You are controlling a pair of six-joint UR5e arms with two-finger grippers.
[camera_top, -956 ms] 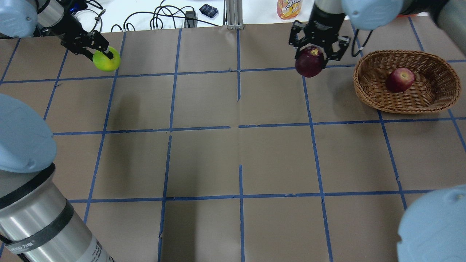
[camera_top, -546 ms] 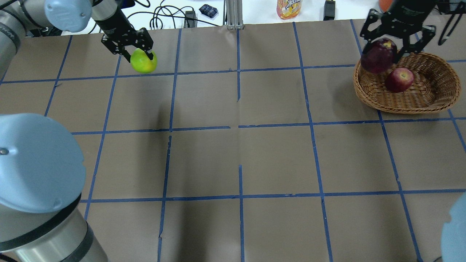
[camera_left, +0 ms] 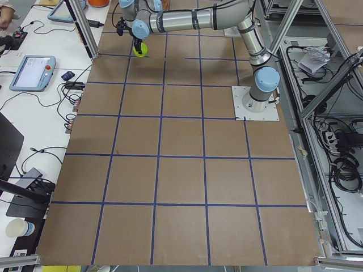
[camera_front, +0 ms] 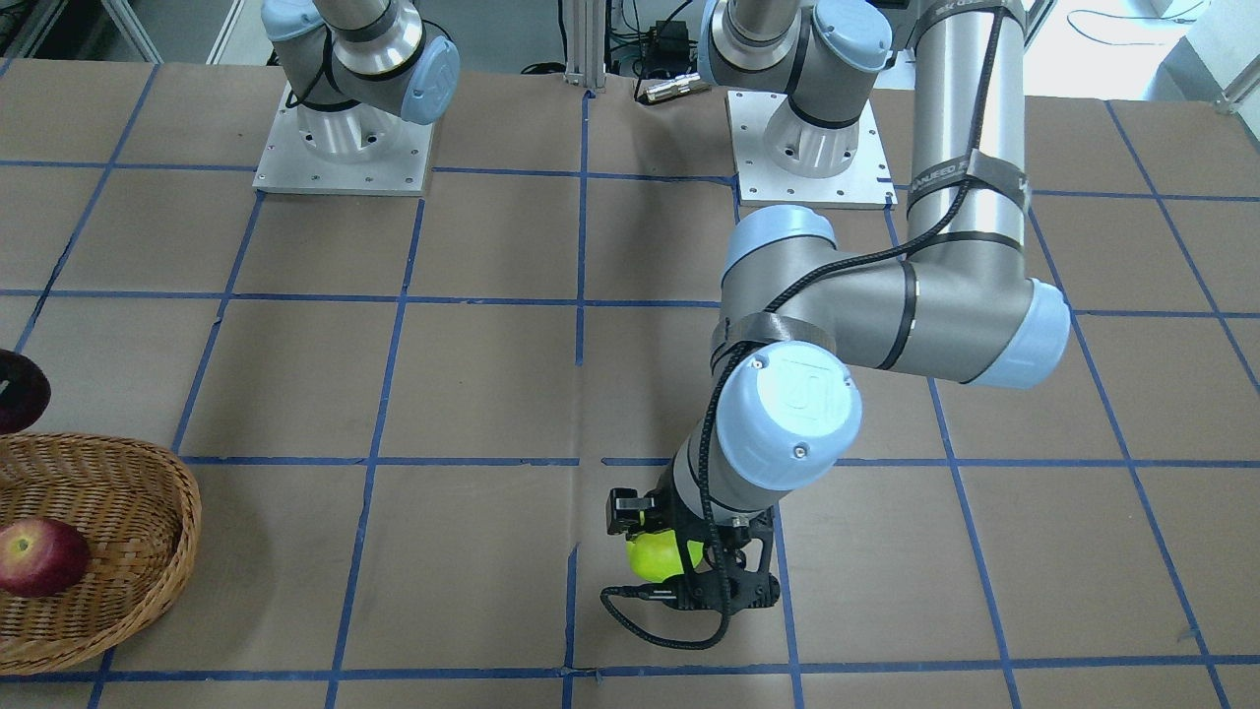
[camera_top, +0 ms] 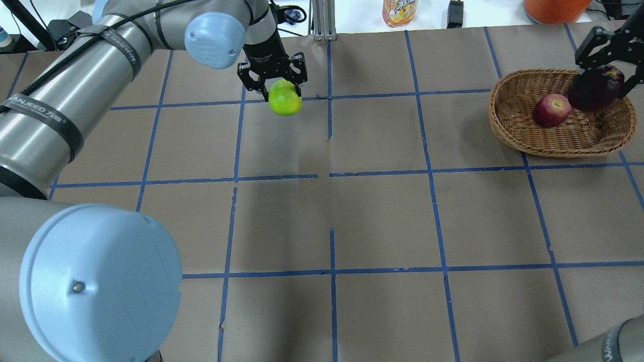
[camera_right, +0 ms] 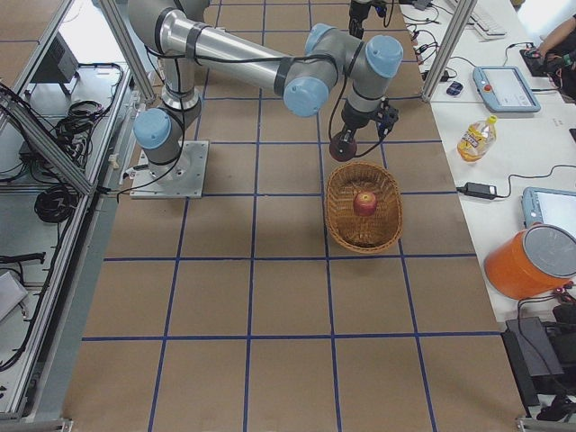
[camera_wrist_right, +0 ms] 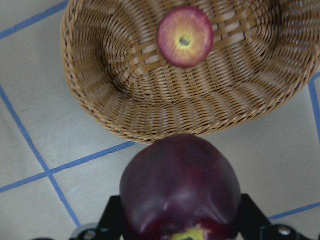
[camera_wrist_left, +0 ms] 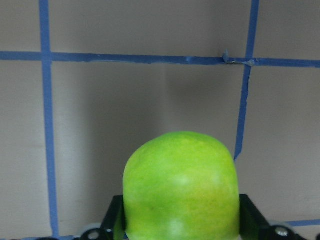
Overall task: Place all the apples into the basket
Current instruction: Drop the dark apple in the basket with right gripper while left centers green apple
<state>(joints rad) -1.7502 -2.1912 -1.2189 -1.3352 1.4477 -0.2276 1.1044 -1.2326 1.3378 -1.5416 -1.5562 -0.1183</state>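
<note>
The wicker basket [camera_top: 508,118] stands at the far right of the table, and a red apple [camera_top: 552,109] lies in it. A dark maroon apple [camera_top: 596,91] hangs at the basket's rim with my right gripper [camera_top: 602,78] shut on it. In the right wrist view this apple [camera_wrist_right: 180,190] fills the lower half, with the basket [camera_wrist_right: 115,100] and red apple [camera_wrist_right: 185,36] beyond it. My left gripper [camera_top: 282,92] is shut on a lime green apple [camera_top: 286,102], held above the far middle of the table. It shows in the left wrist view as the green apple [camera_wrist_left: 181,187].
Behind the table's far edge stand an orange drink bottle [camera_top: 400,11], a black adapter [camera_top: 455,12] and an orange bucket [camera_top: 556,7]. The left arm's long links [camera_top: 75,90] stretch over the table's left half. Brown paper with a blue tape grid [camera_top: 329,173] covers the table.
My left gripper has carried the green apple rightward, from the far left to the far middle. The right gripper has carried the maroon apple right, to the basket.
</note>
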